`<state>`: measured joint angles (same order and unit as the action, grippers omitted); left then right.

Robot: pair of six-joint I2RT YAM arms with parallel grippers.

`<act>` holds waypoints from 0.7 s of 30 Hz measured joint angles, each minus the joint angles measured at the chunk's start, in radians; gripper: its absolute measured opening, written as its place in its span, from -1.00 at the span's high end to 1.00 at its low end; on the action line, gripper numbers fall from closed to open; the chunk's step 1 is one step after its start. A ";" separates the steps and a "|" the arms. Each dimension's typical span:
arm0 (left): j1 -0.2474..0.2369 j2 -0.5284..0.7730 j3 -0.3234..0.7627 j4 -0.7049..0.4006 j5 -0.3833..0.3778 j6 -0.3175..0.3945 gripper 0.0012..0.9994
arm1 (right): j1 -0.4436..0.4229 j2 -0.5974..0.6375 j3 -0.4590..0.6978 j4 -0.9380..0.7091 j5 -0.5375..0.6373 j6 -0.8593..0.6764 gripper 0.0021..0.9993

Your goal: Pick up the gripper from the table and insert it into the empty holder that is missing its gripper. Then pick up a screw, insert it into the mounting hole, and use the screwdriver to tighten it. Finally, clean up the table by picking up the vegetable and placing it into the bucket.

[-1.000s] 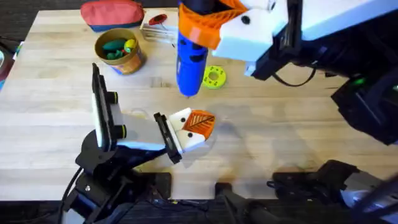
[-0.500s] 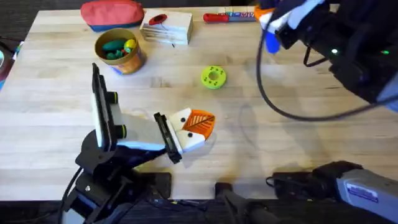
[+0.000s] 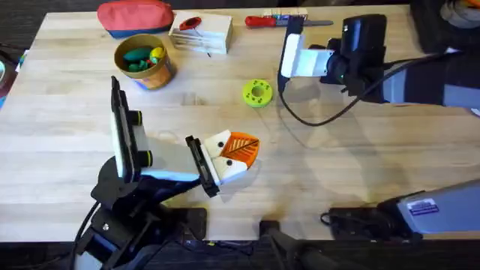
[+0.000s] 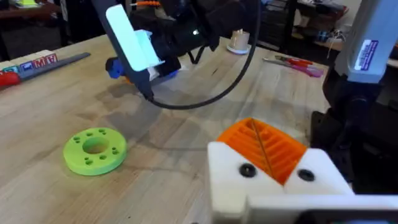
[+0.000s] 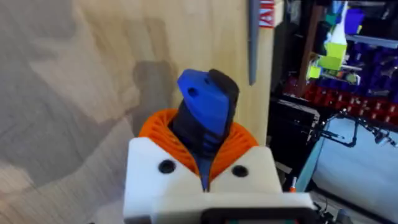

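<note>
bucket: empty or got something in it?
Not empty. In the overhead view the bucket stands upright near the table's far left, and green and yellow items lie inside it; what they are cannot be told.

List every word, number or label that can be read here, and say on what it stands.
No text can be read in full.
Red letters on the red-handled tool: blurred, perhaps "M", not sure.
Blue sticker on the right arm: too small to read.
Print on the bucket: too small to read.
</note>
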<state>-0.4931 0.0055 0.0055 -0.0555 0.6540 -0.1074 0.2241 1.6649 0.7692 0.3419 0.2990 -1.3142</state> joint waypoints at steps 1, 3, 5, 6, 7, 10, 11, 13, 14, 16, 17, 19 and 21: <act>0.000 0.000 0.000 0.000 0.000 0.000 0.99 | 0.001 0.014 0.000 0.001 0.005 -0.011 0.99; 0.000 0.000 0.000 0.000 0.000 0.000 0.99 | 0.002 0.037 0.000 -0.005 0.014 -0.024 0.99; 0.000 0.000 0.000 0.000 0.000 0.000 0.99 | 0.003 0.051 0.000 -0.036 0.015 -0.026 0.99; 0.000 0.000 0.000 0.000 0.000 0.000 0.99 | 0.004 0.054 0.000 -0.058 0.014 -0.024 0.99; 0.000 0.000 0.000 0.000 0.000 0.000 0.99 | 0.005 0.054 0.004 -0.072 0.013 -0.013 0.99; 0.000 0.000 0.000 0.000 0.000 0.000 0.99 | 0.006 0.048 0.011 -0.099 0.001 0.042 0.64; 0.000 0.000 0.000 0.000 0.000 0.000 0.99 | 0.006 0.044 0.012 -0.107 -0.001 0.068 0.34; 0.000 0.000 0.000 0.000 0.000 0.000 0.99 | 0.006 0.041 0.015 -0.108 -0.005 0.117 -0.24; 0.000 0.000 0.000 0.000 0.000 0.000 0.99 | 0.006 0.040 0.019 -0.101 -0.004 0.139 -0.51; 0.000 0.000 0.000 0.000 0.000 0.000 0.99 | 0.002 0.032 0.036 -0.101 -0.001 0.180 -0.94; 0.000 0.000 0.000 0.000 0.000 0.000 0.99 | 0.002 0.027 0.038 -0.111 -0.002 0.199 -0.97; 0.000 0.000 0.000 0.000 0.000 0.000 0.99 | 0.005 0.025 0.038 -0.122 -0.001 0.240 -0.98; 0.000 0.000 0.000 0.000 0.000 0.000 0.99 | 0.010 0.019 0.038 -0.134 -0.001 0.280 -0.98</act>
<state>-0.4931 0.0055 0.0055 -0.0555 0.6537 -0.1074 0.2342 1.6841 0.8070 0.2077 0.2985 -1.0338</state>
